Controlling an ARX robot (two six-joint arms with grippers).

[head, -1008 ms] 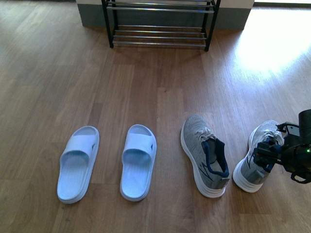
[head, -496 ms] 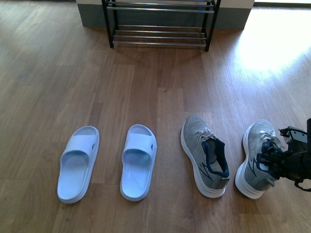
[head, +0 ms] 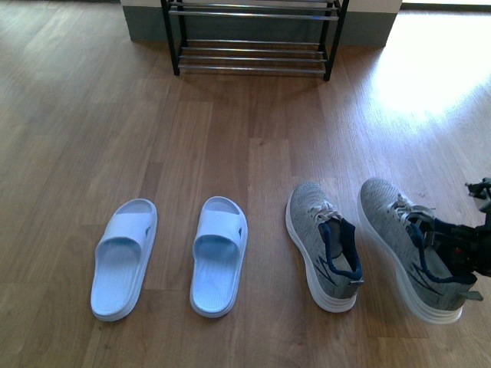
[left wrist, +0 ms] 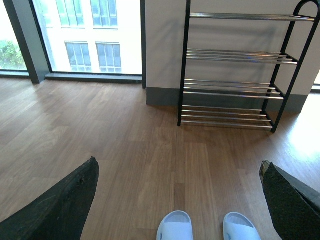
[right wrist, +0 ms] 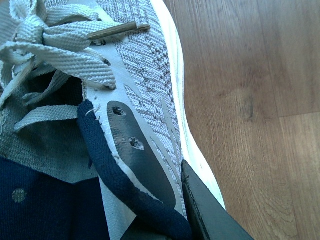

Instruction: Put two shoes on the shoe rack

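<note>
Two grey knit sneakers are at the front right of the wooden floor. My right gripper (head: pixel 462 251) is shut on the collar of the right-hand grey sneaker (head: pixel 406 241), whose toe points up-left. In the right wrist view one dark finger (right wrist: pixel 205 210) presses the outside of that sneaker (right wrist: pixel 142 75) beside its navy lining; the other finger is hidden inside. The second sneaker (head: pixel 322 245) lies untouched beside it. Two pale-blue slides (head: pixel 123 257) (head: pixel 219 254) lie at the left. My left gripper (left wrist: pixel 178 170) is open and points level towards the rack. The shoe rack (head: pixel 253 55) (left wrist: pixel 232 92) stands at the far wall.
The rack's silver-bar tiers hold nothing in the left wrist view. Bare wooden floor (head: pixel 230 138) stretches between the shoes and the rack. A sunlit patch (head: pixel 430 69) lies at the far right, and floor-length windows (left wrist: pixel 75 35) stand left of the rack.
The held sneaker has turned, its toe swinging to the left, and it now looks larger in the front view. My right gripper has risen a little. The other shoes have not moved.
</note>
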